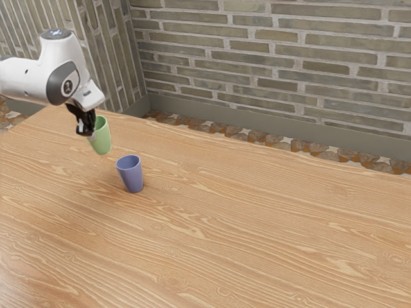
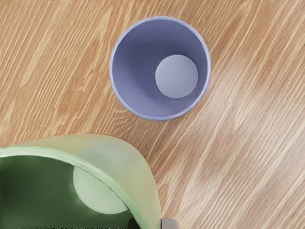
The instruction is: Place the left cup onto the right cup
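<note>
Across the wooden table [image 1: 257, 224], wide bare room toward the exterior view's right and foreground; brick wall [image 1: 289, 51] behind. Gripper [image 1: 85, 128]: jaws closed narrowly on the rim of the green cup [image 1: 100, 136], held tilted, clear of the surface. Blue cup [image 1: 130, 173]: upright on the table, just below the green cup toward the exterior view's right, not touching it
</note>
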{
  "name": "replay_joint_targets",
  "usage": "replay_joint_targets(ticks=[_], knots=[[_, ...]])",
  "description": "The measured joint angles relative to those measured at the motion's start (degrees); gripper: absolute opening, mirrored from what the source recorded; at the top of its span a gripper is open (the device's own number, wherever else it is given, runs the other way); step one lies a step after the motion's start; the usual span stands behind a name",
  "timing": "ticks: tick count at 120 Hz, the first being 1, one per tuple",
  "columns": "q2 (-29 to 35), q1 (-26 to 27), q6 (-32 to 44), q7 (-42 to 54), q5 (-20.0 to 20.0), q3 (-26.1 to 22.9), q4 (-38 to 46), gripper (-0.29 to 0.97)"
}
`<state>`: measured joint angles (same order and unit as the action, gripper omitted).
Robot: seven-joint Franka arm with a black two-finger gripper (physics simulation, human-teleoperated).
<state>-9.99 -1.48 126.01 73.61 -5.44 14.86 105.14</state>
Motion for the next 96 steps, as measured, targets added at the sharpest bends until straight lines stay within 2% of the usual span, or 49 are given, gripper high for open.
replay_joint_targets(ticks=[49, 96], knots=[[-0.15, 3.72, 0.31, -1.02, 0.06, 0.00, -0.51, -0.09], [-0.14, 3.98, -0.28, -2.82, 0.34, 0.02, -0.43, -0.09]])
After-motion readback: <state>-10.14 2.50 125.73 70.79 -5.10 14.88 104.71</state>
